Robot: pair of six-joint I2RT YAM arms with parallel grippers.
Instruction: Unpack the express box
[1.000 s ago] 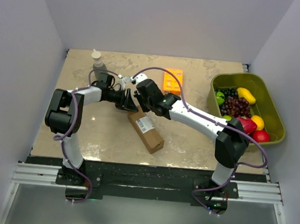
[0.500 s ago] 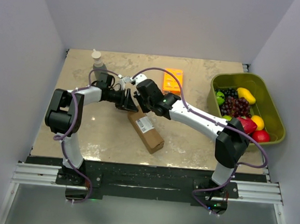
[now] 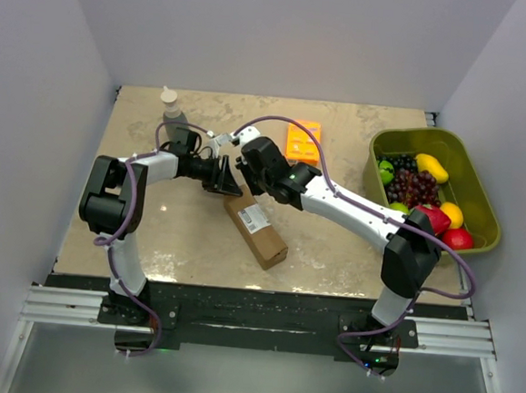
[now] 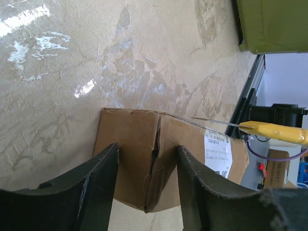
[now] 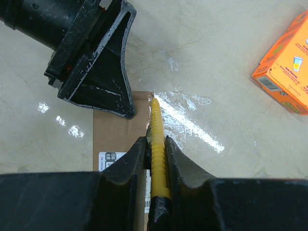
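1. Your right arm has shifted a little since a second ago. Its elbow sits slightly further right and its wrist slightly further back. The left arm and everything on the table [image 3: 177, 240] lie as they did.
2. You have one express box [image 3: 255, 230], one yellow cutter [image 5: 156, 139], one orange box [image 3: 303, 140], one bottle [image 3: 172, 107] and one green bin [image 3: 432, 134] of fruit.
3. The express box lies slantwise in the middle of the table, closed, with its label facing up.
4. Your right gripper [image 5: 155, 142] is clenched on the yellow cutter, its jaws nearly together. The blade reaches over the box's far end.
5. Your left gripper [image 4: 147, 150] stands about half open. Its fingertips are at the box's far end, but you cannot tell whether they touch it.
6. Further back, the orange box lies flat, apart from the express box. The bottle stands upright at the far left, and the bin sits at the right edge.
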